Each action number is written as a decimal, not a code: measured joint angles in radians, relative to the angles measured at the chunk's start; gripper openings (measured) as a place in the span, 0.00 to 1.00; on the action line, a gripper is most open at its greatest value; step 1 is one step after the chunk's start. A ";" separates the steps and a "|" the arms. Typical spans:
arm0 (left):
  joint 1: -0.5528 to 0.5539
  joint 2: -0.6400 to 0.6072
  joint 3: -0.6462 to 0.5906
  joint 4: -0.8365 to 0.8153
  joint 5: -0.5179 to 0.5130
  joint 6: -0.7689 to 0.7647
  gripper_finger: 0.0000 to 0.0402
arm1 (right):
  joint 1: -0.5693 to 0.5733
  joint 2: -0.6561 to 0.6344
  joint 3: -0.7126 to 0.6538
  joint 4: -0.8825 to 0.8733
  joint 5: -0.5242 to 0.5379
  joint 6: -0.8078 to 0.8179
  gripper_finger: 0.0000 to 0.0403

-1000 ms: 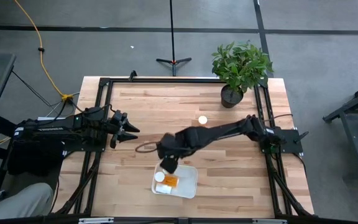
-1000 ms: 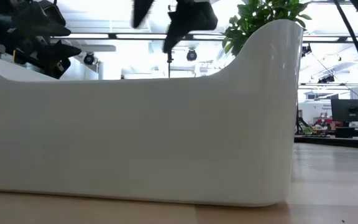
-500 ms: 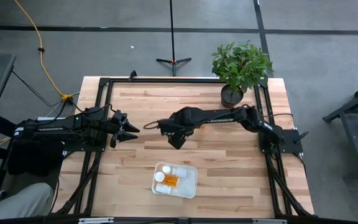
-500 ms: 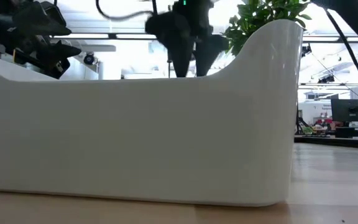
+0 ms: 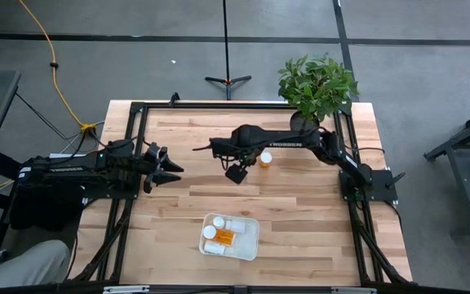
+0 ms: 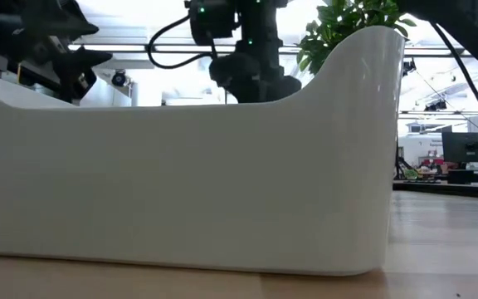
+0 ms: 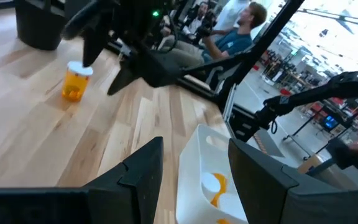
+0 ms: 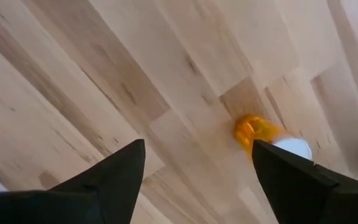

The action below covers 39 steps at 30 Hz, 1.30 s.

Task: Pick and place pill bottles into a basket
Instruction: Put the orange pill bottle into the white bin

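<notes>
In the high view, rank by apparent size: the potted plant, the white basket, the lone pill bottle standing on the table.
1. Potted plant, largest; it stands taller, nearer the camera, so its lead may be exaggerated.
2. Basket.
3. Lone pill bottle, smallest, beside the open right gripper.

A lone pill bottle [image 7: 75, 81] stands upright on the wooden desk [image 7: 30, 143]. Just beside it hangs the right gripper [image 7: 107, 65], jaws apart and empty. Nearer the left gripper [image 7: 194, 180], whose own jaws are spread, sits the white basket [image 7: 191, 163] with white-capped pill bottles [image 7: 213, 185] inside. Beyond the bottle stands a black pot [image 7: 39, 23]; seated people [image 7: 241, 34] show behind the desk.
</notes>
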 joint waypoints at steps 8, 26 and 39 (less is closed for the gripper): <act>0.000 0.000 0.000 -0.002 0.000 0.000 0.54 | -0.061 0.000 -0.001 -0.069 0.007 -0.038 0.81; 0.000 0.000 0.000 -0.012 0.000 0.006 0.54 | -0.164 0.000 -0.001 -0.108 -0.069 0.091 0.87; 0.000 0.000 0.000 -0.037 0.043 0.006 0.54 | -0.146 -0.007 -0.191 -0.109 -0.093 0.025 0.87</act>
